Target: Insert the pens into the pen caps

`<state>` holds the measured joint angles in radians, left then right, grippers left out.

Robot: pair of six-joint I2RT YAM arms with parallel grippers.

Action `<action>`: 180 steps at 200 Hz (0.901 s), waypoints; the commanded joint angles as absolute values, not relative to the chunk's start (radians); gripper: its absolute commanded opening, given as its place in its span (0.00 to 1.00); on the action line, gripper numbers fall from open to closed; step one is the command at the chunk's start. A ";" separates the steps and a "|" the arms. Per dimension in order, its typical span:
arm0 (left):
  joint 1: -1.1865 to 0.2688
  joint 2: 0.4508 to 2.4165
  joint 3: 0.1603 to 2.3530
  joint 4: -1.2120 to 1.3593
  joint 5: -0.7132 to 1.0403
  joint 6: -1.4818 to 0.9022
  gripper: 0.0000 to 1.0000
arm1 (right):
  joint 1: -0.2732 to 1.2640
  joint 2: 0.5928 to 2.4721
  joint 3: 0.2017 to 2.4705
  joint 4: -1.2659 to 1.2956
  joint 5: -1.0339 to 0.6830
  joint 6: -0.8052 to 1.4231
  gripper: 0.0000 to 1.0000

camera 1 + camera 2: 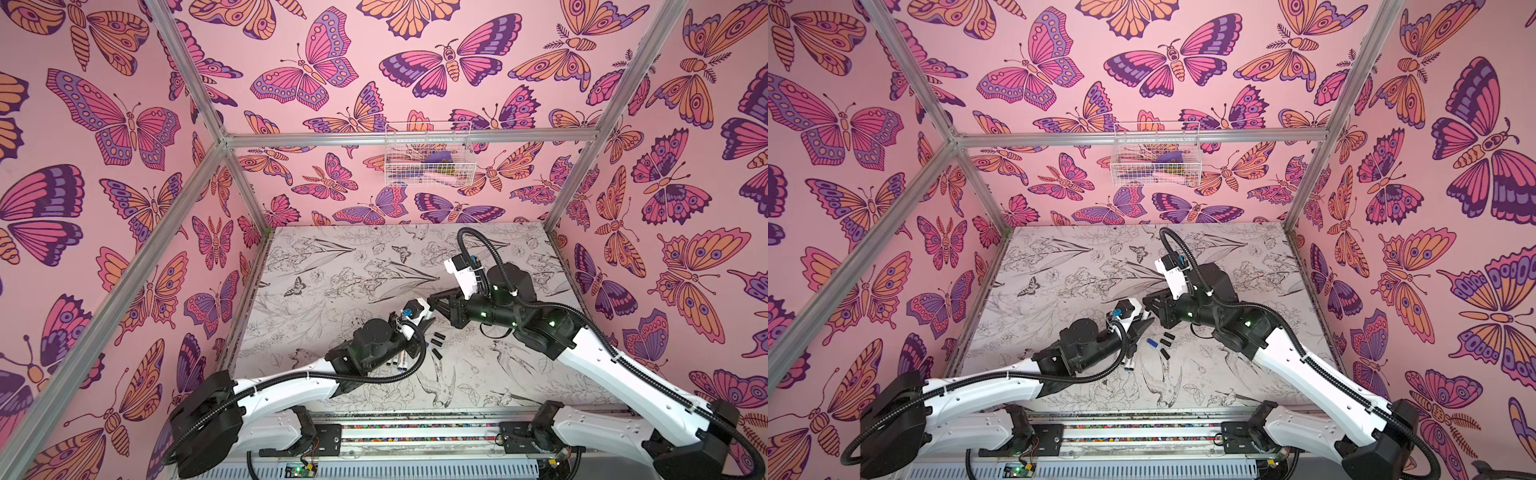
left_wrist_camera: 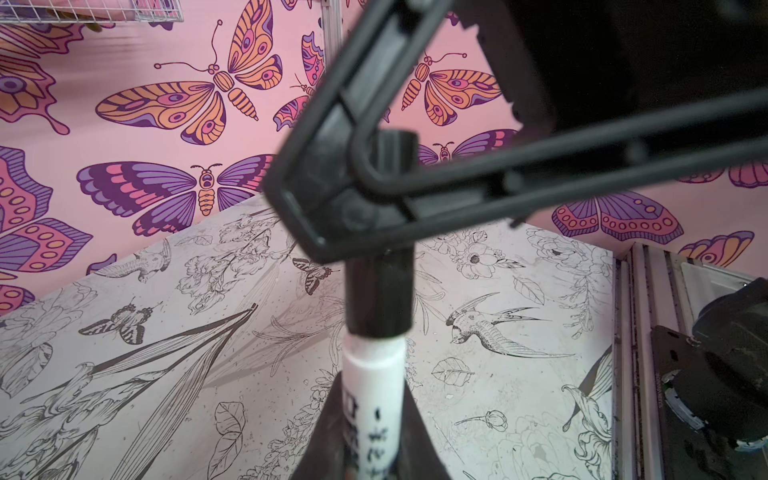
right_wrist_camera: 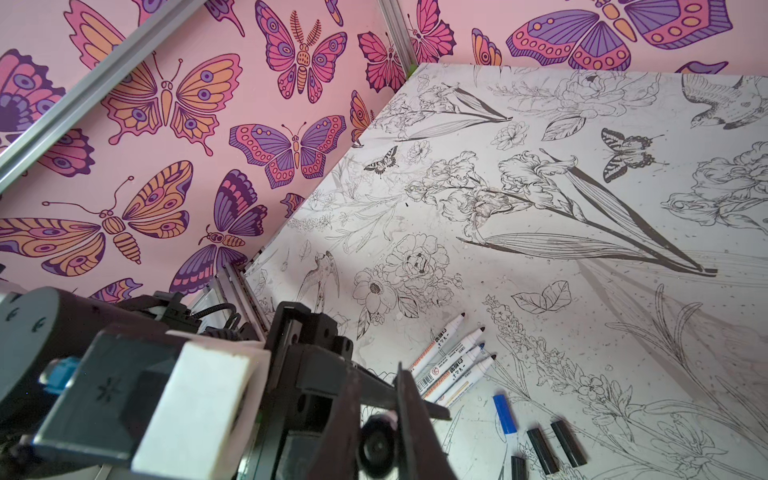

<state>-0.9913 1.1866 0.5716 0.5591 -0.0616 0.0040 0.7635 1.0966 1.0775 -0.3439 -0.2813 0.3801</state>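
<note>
My left gripper (image 2: 372, 384) is shut on a white pen (image 2: 374, 415) with a printed barrel, held above the table. A black pen cap (image 2: 380, 291) sits over that pen's tip. My right gripper (image 3: 376, 399) is shut on this cap (image 3: 376, 446), seen end-on between its fingers. In both top views the two grippers (image 1: 428, 322) (image 1: 434, 301) meet tip to tip at mid-table. Several uncapped pens (image 3: 453, 361) lie side by side below them. A blue cap (image 3: 504, 413) and three black caps (image 3: 540, 451) lie next to those pens.
The loose caps (image 1: 1165, 343) and pens (image 1: 1129, 365) lie near the table's front middle, just under the left arm. A white wire basket (image 1: 428, 153) hangs on the back wall. Pink butterfly walls and metal frame posts enclose the table (image 1: 332, 266).
</note>
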 commanded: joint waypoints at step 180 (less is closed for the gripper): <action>-0.995 1.181 0.601 0.629 -0.122 0.043 0.00 | 0.797 1.130 1.134 -0.561 -0.186 0.324 0.09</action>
<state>-0.9997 1.1973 0.5716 0.5377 -0.0967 0.0437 0.7876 1.1252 1.1130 -0.4149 -0.2165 0.3668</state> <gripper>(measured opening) 0.155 0.163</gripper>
